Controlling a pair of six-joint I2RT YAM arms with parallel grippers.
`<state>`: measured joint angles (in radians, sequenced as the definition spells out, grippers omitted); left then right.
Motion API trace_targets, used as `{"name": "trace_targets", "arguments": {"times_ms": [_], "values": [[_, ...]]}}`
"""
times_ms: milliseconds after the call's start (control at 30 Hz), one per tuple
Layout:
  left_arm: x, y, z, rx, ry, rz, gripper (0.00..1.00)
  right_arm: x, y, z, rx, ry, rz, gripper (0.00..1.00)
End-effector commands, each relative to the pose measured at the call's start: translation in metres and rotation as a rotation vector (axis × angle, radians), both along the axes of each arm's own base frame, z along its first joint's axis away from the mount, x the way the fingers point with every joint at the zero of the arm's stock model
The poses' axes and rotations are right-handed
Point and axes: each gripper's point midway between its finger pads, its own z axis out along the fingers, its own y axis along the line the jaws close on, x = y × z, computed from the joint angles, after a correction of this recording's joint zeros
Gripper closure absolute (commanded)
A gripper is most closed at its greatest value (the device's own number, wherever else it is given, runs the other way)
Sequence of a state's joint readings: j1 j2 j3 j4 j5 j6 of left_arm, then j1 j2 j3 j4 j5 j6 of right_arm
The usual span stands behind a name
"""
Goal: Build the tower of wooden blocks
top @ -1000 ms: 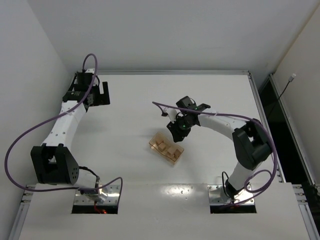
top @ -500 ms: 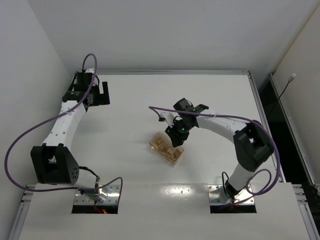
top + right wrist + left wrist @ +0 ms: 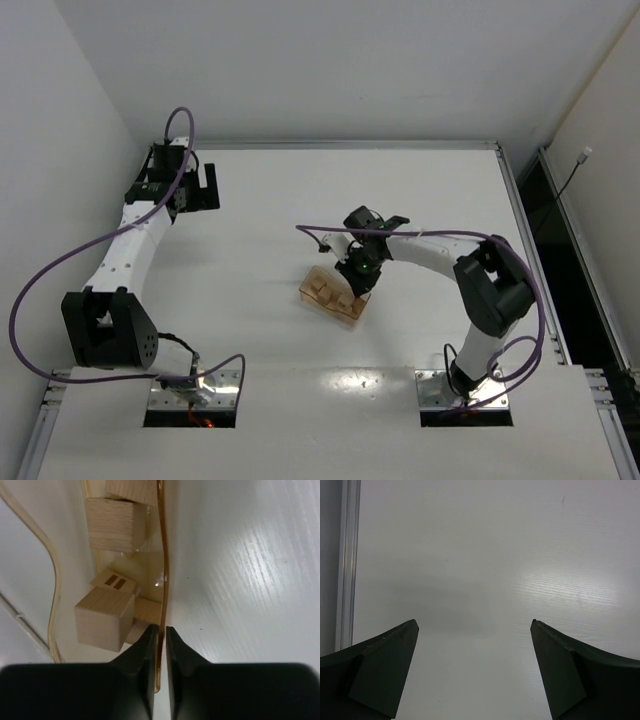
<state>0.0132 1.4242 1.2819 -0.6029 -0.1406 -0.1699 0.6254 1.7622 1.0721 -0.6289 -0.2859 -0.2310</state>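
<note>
Several small light-brown wood blocks lie loose inside a shallow clear amber tray; one shows two dark marks. In the top view the tray sits mid-table with the blocks in it. No tower stands anywhere in view. My right gripper is shut on the tray's thin side wall, one finger inside next to a block and one outside; in the top view the gripper is at the tray's far right edge. My left gripper is open and empty over bare table at the far left.
The white table has a raised metal rail along its left edge and back edge. White walls stand to the left and behind. The right arm's purple cable loops just beyond the tray.
My right gripper has moved toward the near side, down onto the tray's edge, and now grips its wall. The left arm has not moved.
</note>
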Motion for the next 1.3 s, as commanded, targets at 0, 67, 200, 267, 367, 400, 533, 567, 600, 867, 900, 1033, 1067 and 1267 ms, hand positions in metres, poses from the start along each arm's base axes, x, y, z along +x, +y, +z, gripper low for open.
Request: {"name": "trace_targets", "arguments": {"times_ms": [0, 67, 200, 267, 367, 400, 533, 567, 600, 867, 900, 1033, 1067, 1267], "values": [[0.01, 0.002, 0.018, -0.018, -0.053, 0.013, 0.06, 0.008, -0.003, -0.01, -0.03, -0.034, 0.005, 1.0], [0.01, 0.004, 0.018, -0.012, -0.053, 0.02, 0.06, 0.009, -0.001, -0.005, -0.014, -0.041, 0.007, 1.0], [0.008, -0.002, 0.008, -0.052, -0.042, 0.026, 0.05, 0.035, -0.002, 0.023, 0.014, -0.174, -0.079, 1.0], [0.007, -0.002, 0.005, -0.062, -0.035, 0.035, 0.05, 0.063, -0.008, 0.051, 0.016, -0.338, -0.184, 1.0], [0.005, 0.006, 0.002, -0.047, -0.032, 0.099, 0.05, 0.092, -0.025, 0.077, -0.032, -0.511, -0.297, 1.0], [0.002, 0.012, 0.0, -0.039, -0.021, 0.117, 0.05, 0.103, -0.026, 0.089, -0.026, -0.565, -0.333, 1.0], [-0.002, 0.024, -0.003, -0.004, -0.012, 0.162, 0.05, 0.131, -0.048, 0.113, -0.127, -0.75, -0.452, 1.0], [-0.003, 0.03, -0.003, 0.013, -0.015, 0.196, 0.05, 0.135, -0.049, 0.113, -0.147, -0.776, -0.466, 1.0], [-0.004, 0.035, -0.002, 0.022, -0.015, 0.214, 0.05, 0.141, -0.046, 0.121, -0.152, -0.839, -0.462, 1.0], [-0.01, 0.058, -0.002, -0.007, -0.006, 0.273, 0.05, 0.166, -0.067, 0.133, -0.466, -1.177, -0.47, 1.0], [-0.012, 0.063, -0.002, -0.007, -0.006, 0.287, 0.05, 0.168, -0.064, 0.142, -0.491, -1.238, -0.46, 1.0], [-0.013, 0.069, -0.003, -0.029, -0.008, 0.303, 0.05, 0.163, -0.061, 0.154, -0.573, -1.367, -0.417, 1.0], [-0.013, 0.072, -0.003, -0.038, -0.009, 0.306, 0.05, 0.156, -0.061, 0.146, -0.605, -1.383, -0.379, 1.0], [-0.014, 0.078, -0.007, -0.065, -0.001, 0.314, 0.05, 0.13, -0.058, 0.18, -0.689, -1.648, -0.319, 1.0]]}}
